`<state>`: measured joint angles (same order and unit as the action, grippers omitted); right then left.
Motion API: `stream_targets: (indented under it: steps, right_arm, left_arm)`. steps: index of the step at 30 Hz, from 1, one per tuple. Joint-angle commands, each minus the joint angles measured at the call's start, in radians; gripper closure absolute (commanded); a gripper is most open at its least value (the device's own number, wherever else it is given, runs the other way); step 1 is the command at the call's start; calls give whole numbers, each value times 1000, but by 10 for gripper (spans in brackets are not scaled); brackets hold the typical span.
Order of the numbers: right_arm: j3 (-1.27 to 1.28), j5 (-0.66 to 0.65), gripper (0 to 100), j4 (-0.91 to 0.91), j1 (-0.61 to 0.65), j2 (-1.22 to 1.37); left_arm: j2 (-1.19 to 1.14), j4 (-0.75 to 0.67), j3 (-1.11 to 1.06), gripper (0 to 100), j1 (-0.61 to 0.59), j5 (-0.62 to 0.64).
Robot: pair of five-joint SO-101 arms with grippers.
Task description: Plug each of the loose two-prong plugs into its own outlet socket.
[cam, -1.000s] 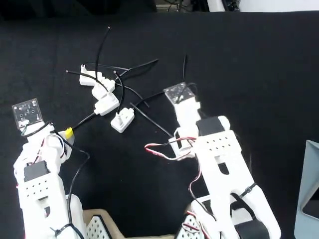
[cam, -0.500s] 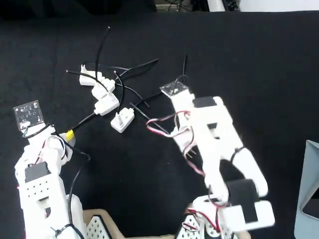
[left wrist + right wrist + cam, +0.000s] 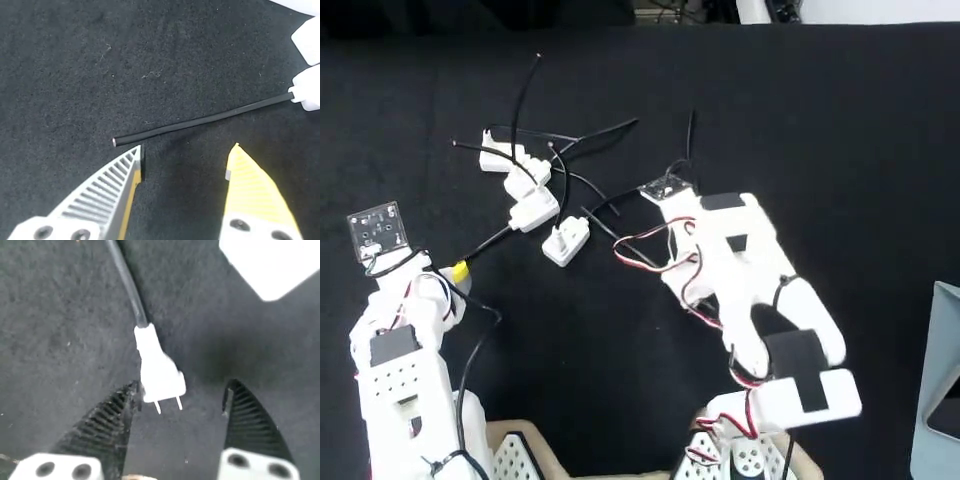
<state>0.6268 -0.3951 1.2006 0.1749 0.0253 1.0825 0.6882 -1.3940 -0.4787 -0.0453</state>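
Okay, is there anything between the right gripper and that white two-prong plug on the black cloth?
Nothing visible. The right gripper is open and the two-prong plug lies on the cloth between its fingers, close to one of them, prongs facing the gripper, its black cable trailing away.

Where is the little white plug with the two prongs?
In the right wrist view, the plug lies on the black cloth between the tips of the open right end effector.
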Motion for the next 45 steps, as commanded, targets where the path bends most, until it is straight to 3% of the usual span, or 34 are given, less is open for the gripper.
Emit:
stream_targets:
  steps: [1, 13, 18, 22, 29, 38, 45]
  right_arm:
    - [-56, -5, 744, -41, 12, 33]
    - [-76, -8, 744, 107, 21, -213]
    - [-8, -5, 744, 138, 133, -292]
    - [84, -3, 744, 52, 204, -278]
    - [140, -3, 744, -48, 204, -186]
    - [120, -11, 745, -80, 115, -87]
    - [73, -12, 943, -81, 68, -56]
  left_arm:
    - [15, -17, 8, 727, -5, 2]
    - [15, -17, 8, 727, -4, 2]
    - [15, -17, 8, 727, -4, 2]
    - [15, -17, 8, 727, -5, 2]
    - [15, -17, 8, 727, -7, 2]
    - [15, -17, 8, 727, -8, 2]
    - [15, -17, 8, 727, -7, 2]
